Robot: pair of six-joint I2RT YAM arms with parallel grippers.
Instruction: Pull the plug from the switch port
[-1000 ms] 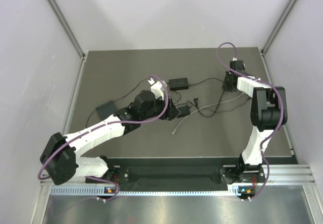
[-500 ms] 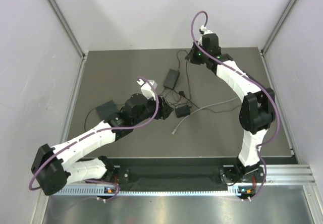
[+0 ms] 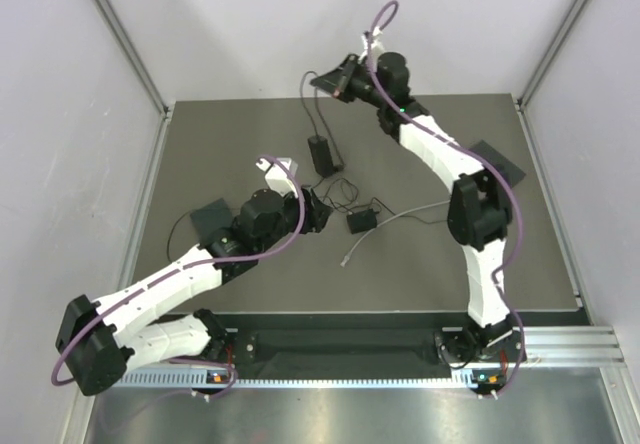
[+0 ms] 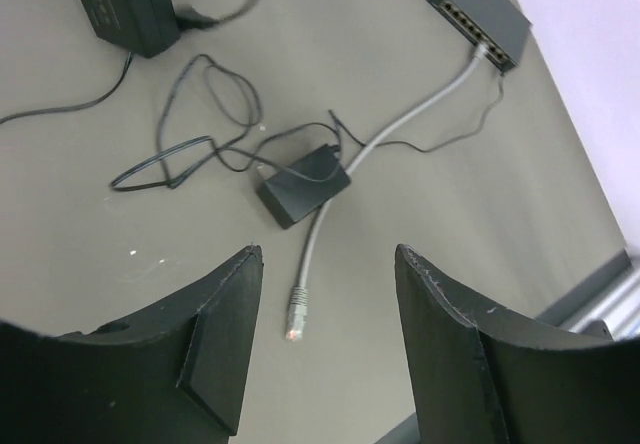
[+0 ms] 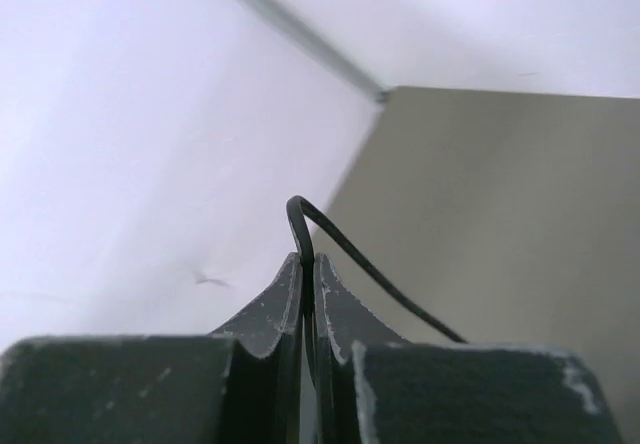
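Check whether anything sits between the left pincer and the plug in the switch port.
Yes. A black adapter and loose black wires lie on the table between the open left pincer and the plug in the switch. From above, the right arm also crosses that line.

switch (image 4: 480, 14): ports too small to tell apart
black adapter (image 4: 120, 4): cut off by top edge
black cable (image 5: 380, 274): lower run hidden between right gripper (image 5: 308, 264) fingers
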